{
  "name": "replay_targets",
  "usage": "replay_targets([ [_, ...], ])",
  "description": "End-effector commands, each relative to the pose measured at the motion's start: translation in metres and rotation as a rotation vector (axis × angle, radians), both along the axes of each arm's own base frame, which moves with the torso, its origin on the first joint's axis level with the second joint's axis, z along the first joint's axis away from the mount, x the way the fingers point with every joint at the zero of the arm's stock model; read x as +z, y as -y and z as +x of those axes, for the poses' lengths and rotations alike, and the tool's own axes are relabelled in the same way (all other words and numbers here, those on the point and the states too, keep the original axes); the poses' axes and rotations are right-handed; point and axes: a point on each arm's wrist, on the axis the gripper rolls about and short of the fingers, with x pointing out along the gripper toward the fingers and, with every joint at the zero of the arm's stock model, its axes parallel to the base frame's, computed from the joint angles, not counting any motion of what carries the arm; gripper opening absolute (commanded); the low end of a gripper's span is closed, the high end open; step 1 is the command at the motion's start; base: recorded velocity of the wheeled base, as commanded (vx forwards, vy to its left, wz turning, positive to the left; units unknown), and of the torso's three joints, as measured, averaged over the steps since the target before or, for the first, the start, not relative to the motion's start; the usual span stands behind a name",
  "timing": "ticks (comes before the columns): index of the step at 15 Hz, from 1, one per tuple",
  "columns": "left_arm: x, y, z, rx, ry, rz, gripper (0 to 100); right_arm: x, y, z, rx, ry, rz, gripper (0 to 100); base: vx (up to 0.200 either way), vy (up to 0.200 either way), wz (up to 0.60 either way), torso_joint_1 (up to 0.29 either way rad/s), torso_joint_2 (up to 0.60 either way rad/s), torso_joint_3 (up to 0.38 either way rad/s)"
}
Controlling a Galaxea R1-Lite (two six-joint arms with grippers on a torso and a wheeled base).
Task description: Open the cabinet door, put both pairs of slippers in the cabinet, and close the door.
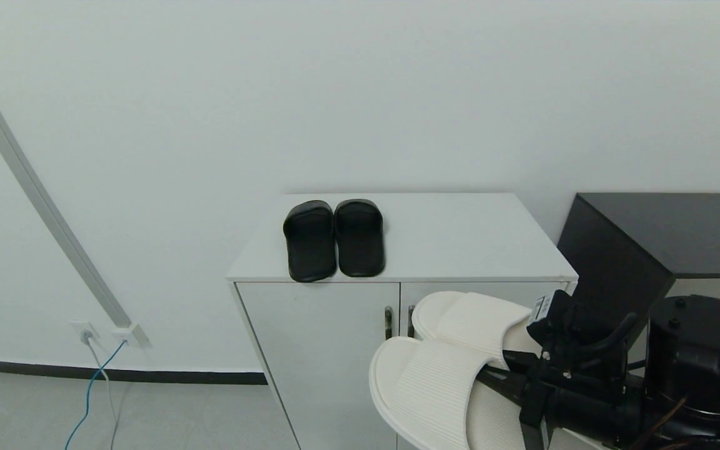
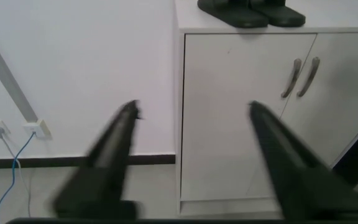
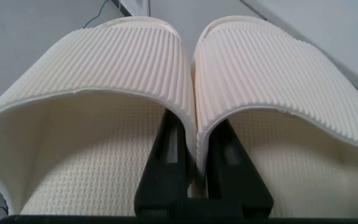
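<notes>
Your right gripper is clamped on the white slippers. One finger sits inside each slipper under its ribbed strap, and the two inner strap edges are pinched together between the fingers. The pair lies side by side, with the toes pointing away from the gripper and towards the cabinet. In the head view you see it held in the air in front of the right door, lower than the cabinet's top.

Both cabinet doors are shut, and their two handles stand upright just beside each other at the middle seam. The black slippers rest side by side on the cabinet's top, touching each other. They are at its left front, with their heels at the front edge.

Your left gripper is spread wide with nothing between its fingers. It is facing the left door from well back. The black slippers lie above it and well apart from it.
</notes>
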Motion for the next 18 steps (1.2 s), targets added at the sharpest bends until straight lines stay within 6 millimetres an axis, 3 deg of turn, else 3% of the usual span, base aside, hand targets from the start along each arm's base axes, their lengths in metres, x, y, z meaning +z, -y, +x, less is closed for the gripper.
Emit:
replay_targets([
  [1,-0.0001,0.0000,0.0001,0.000,-0.002,0.000,100,-0.0006,-0.0001,0.0000,0.001,-0.001,-0.002,0,0.000,0.000,0.00,-0.227,0.54,0.305],
  [18,-0.0001,0.0000,0.0001,0.000,-0.002,0.000,100,-0.0024,0.0012,-0.0017,0.002,-0.002,-0.011,0,0.000,0.000,0.00,-0.181,0.51,0.323],
])
